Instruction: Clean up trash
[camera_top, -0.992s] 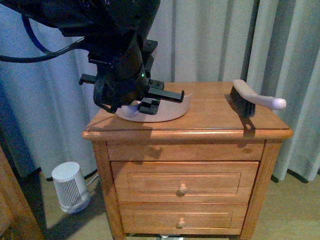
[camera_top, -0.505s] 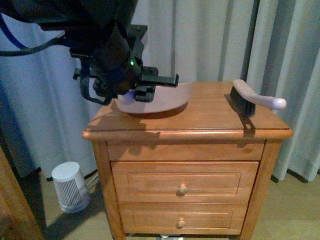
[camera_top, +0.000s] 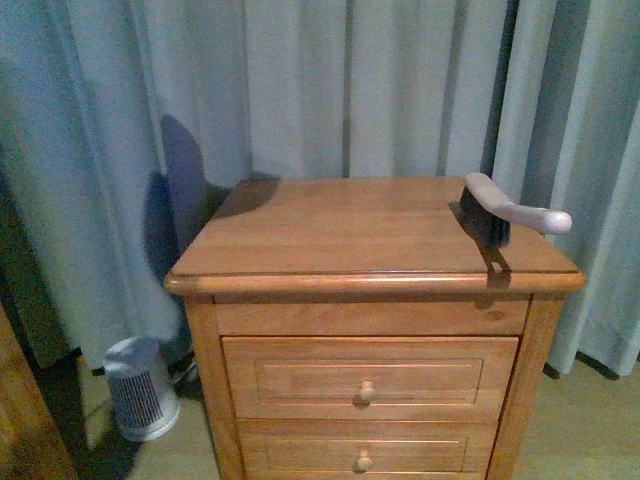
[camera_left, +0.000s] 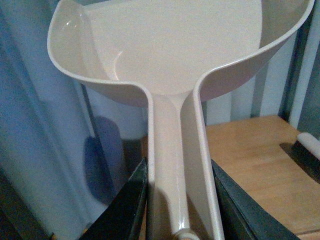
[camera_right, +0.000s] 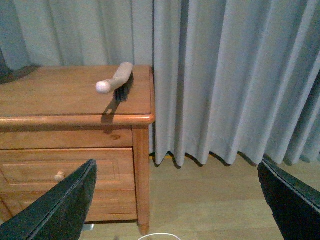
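Observation:
My left gripper (camera_left: 179, 200) is shut on the handle of the pinkish-beige dustpan (camera_left: 170, 45), held up in the air; its pan looks empty as far as the left wrist view shows. Neither arm nor the dustpan shows in the front view. The dark-bristled hand brush (camera_top: 500, 212) lies on the right end of the wooden nightstand (camera_top: 340, 225); it also shows in the right wrist view (camera_right: 116, 80). My right gripper (camera_right: 177, 200) is open and empty, over the floor to the right of the nightstand (camera_right: 60, 95). The trash scrap is not visible in any view.
Grey curtains (camera_top: 350, 90) hang behind and to the right of the nightstand. A small white bin or heater (camera_top: 140, 388) stands on the floor at its left. A white rim (camera_right: 159, 236) shows on the wooden floor (camera_right: 210, 200) below my right gripper.
My left arm with the dustpan has lifted off the nightstand top and left the front view. The brush has not moved.

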